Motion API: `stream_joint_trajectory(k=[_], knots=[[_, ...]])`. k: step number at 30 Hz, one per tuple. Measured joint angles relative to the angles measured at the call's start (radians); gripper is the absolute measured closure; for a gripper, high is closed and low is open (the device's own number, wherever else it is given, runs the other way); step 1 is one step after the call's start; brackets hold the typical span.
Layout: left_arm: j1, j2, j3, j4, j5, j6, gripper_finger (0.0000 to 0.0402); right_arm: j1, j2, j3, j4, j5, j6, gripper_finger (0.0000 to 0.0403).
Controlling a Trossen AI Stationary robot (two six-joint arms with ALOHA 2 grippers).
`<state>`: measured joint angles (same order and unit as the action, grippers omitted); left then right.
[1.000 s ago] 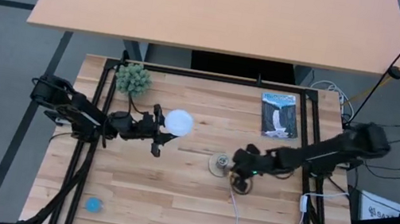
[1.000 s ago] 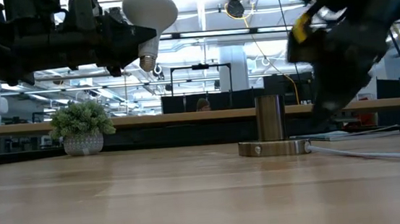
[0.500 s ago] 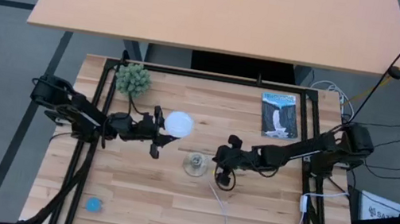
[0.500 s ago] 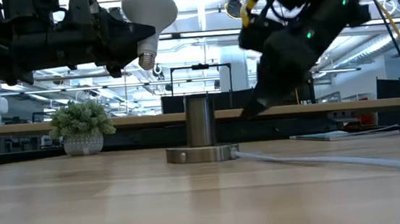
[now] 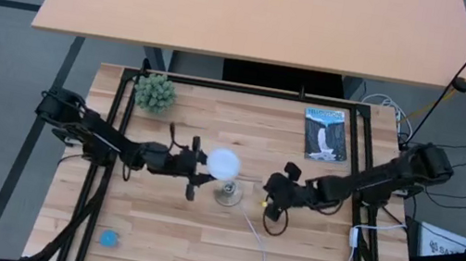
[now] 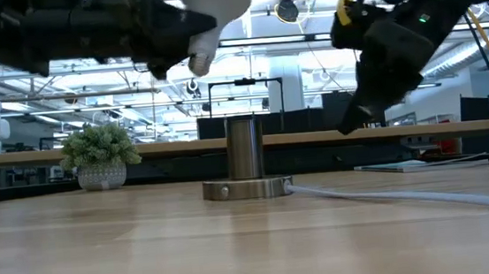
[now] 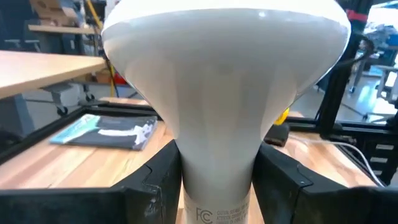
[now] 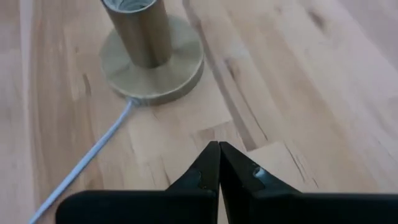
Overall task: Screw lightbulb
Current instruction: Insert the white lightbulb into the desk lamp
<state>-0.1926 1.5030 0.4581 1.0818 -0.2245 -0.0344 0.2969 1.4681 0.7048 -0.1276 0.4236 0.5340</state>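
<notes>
So the left gripper (image 5: 195, 164), fingers clamped on the lightbulb (image 5: 224, 162), has swung it over the socket (image 6: 246, 159), not seated yet. Right gripper (image 5: 277, 197), fingers pinched together and empty, has backed off toward 3 o'clock.

Left gripper (image 5: 198, 170) reaches toward the socket (image 5: 227, 192), fingers (image 7: 158, 180) clamped on the lightbulb (image 5: 223, 162); right gripper (image 5: 274, 191), fingertips together, hovers just right of the socket.
</notes>
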Motion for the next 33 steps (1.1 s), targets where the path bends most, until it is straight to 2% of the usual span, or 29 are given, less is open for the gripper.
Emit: stream_joint_trajectory(k=[2,7,11,20,25,33], knots=[[-0.009,0.034,0.036,0.009,-0.002,0.023,0.0243,0.021,0.000,-0.004,0.059,0.043,0.010,0.0403],[-0.010,0.191,0.167,0.011,-0.001,0.047,0.0243,0.049,0.005,-0.003,0.260,0.047,-0.087,0.0403],[-0.010,0.275,0.236,0.009,0.006,0.063,0.0243,0.048,0.004,-0.003,0.294,0.047,-0.093,0.0403],[-0.012,0.287,0.232,0.004,0.026,0.042,0.0243,0.036,0.005,-0.003,0.301,0.050,-0.088,0.0403],[-0.010,0.287,0.232,-0.087,0.024,0.021,0.0231,0.009,0.005,-0.003,0.348,0.051,-0.155,0.0403],[-0.011,0.287,0.232,-0.143,0.008,0.009,0.0222,-0.030,0.005,-0.003,0.349,0.045,-0.171,0.0403]])
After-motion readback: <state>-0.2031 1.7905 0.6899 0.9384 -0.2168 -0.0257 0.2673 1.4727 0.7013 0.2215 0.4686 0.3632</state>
